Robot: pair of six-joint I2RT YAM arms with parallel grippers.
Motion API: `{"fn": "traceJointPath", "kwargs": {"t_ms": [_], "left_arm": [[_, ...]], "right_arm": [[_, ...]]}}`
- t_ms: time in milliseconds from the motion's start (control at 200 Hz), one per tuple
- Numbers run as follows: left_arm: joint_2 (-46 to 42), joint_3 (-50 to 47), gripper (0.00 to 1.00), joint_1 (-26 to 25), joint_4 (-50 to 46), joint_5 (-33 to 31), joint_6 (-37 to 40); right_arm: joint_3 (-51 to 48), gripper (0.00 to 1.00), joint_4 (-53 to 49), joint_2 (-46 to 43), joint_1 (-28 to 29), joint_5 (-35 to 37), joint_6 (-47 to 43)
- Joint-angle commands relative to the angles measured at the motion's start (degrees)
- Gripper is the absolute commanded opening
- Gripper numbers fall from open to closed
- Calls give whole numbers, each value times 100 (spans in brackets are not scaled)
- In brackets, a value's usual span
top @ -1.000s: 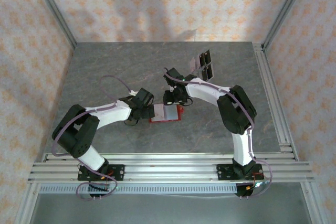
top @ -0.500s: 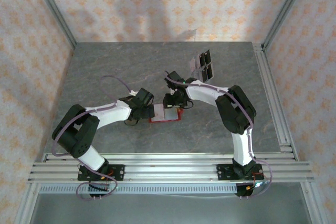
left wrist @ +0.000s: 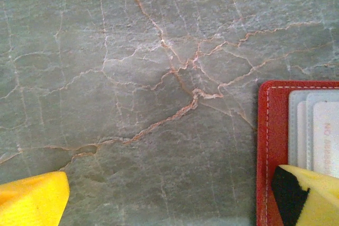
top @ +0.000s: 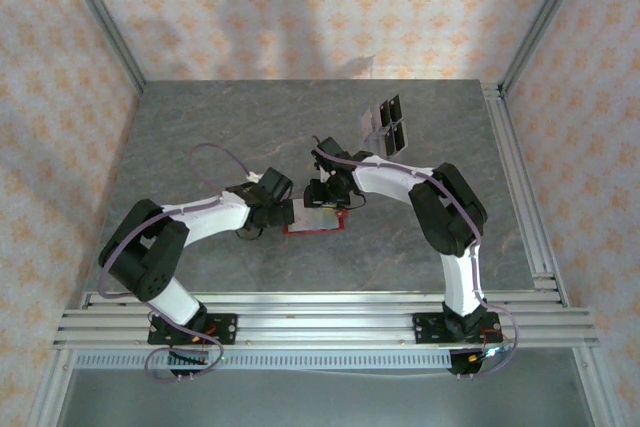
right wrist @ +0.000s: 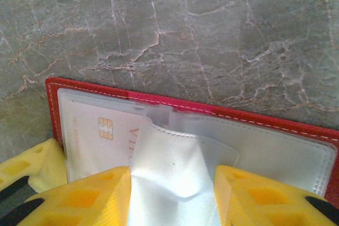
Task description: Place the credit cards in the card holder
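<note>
There is 1 card holder [top: 316, 219], lying open and flat on the grey marbled table [top: 200, 137] between the 2 grippers, red border outward and pale lining up. Well apart from it, toward the far right, stands 1 clear stand [top: 388, 123] with 4 dark rectangles.

The left gripper [left wrist: 169, 197] is spread wide with nothing between its fingers. The left yellow fingertip sits over bare stone and the right one overlaps the card holder's near corner.

The right gripper [right wrist: 172, 183] is half closed, with a white flap [right wrist: 169, 154] pinched between its 2 yellow fingers. It looks like a loose pocket flap, since its lower part is creased.

The top view alone gives the layout: both arms bent inward and meeting over the holder. The left wrist view adds 3 pale stepped edges tucked inside the red stitched border. The right wrist view shows what neither of the others does, 1 chip card [right wrist: 103, 130] already under the clear pocket (gold chip facing up), just left of the pinched flap. A 3rd yellow fingertip [right wrist: 34, 165] sits at the holder's left corner.
</note>
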Motion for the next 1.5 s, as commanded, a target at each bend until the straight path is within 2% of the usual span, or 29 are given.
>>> {"fn": "traceJointPath", "kwargs": {"t_ms": [0, 175, 440, 591, 1041, 1451, 1496], "left_arm": [[-480, -25, 100, 16, -247, -175, 162], [-1049, -189, 100, -143, -369, -83, 342], [-1167, -329, 100, -1132, -248, -328, 355], [-1191, -456, 100, -1439, 17, -484, 354], [-783, -477, 100, -1708, 477, -408, 627], [-220, -208, 100, -1775, 636, -1010, 424], [-200, -191, 100, -1782, 625, -1122, 186]], "right_arm": [[-136, 45, -48, 53, 75, -75, 94], [-143, 45, 7, 62, 76, -78, 121], [-113, 45, 70, 131, 76, -128, 165], [-101, 45, 105, 132, 75, -162, 190], [-76, 45, 132, 150, 75, -197, 189], [-105, 45, 123, 122, 76, -207, 200], [-103, 45, 123, 110, 75, -212, 199]]}}
